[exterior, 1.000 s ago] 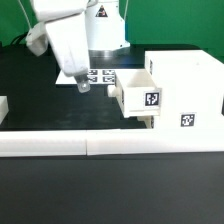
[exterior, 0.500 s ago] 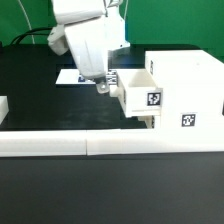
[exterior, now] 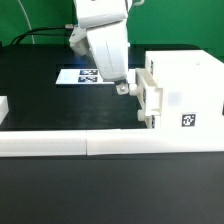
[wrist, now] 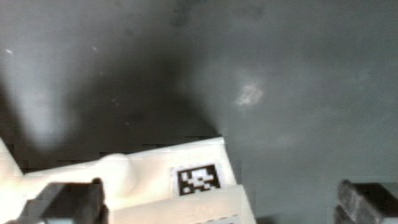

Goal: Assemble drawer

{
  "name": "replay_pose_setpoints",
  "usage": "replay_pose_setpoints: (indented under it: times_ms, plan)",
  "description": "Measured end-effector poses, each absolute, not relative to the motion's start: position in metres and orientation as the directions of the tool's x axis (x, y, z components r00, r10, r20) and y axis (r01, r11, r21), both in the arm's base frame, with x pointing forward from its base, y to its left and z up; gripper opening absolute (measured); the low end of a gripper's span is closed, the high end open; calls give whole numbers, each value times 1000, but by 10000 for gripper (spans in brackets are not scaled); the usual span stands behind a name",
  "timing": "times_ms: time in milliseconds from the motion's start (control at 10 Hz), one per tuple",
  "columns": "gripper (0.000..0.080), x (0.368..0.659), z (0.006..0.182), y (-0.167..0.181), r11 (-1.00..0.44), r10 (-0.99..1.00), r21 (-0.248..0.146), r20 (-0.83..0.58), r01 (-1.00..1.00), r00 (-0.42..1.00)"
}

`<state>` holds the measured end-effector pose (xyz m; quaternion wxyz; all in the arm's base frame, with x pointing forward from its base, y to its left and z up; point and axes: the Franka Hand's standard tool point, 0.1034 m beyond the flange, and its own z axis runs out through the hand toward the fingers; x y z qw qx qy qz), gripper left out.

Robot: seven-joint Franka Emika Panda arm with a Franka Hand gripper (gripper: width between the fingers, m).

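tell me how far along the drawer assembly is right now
Mostly done: the small white plastic tray sits nearly fully inside the tall white boxy shell, only its front protruding. In hand: the gripper is at the tray's front face, apparently pushing it; its jaws are open. Left: seating the tray flush. No other loose tray is in view.

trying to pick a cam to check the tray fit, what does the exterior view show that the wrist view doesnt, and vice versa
Only the exterior view shows the shell, the marker board, the long white bars along the front, and the arm's body above the gripper.

Only the wrist view shows one tag close up on a white face, and both dark fingertips from above; what the face belongs to is unclear.

Both show the gripper, white furniture plastic and the dark table.
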<state>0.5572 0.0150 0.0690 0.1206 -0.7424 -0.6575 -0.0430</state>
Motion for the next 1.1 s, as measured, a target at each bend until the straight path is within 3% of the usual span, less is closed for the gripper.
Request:
replay_pose_setpoints:
  times_ms: [500, 1100]
  plan:
    - [649, 558, 70, 25, -136, 965, -127, 208, 983, 160]
    - [649, 541, 71, -15, -201, 956, -135, 190, 970, 224]
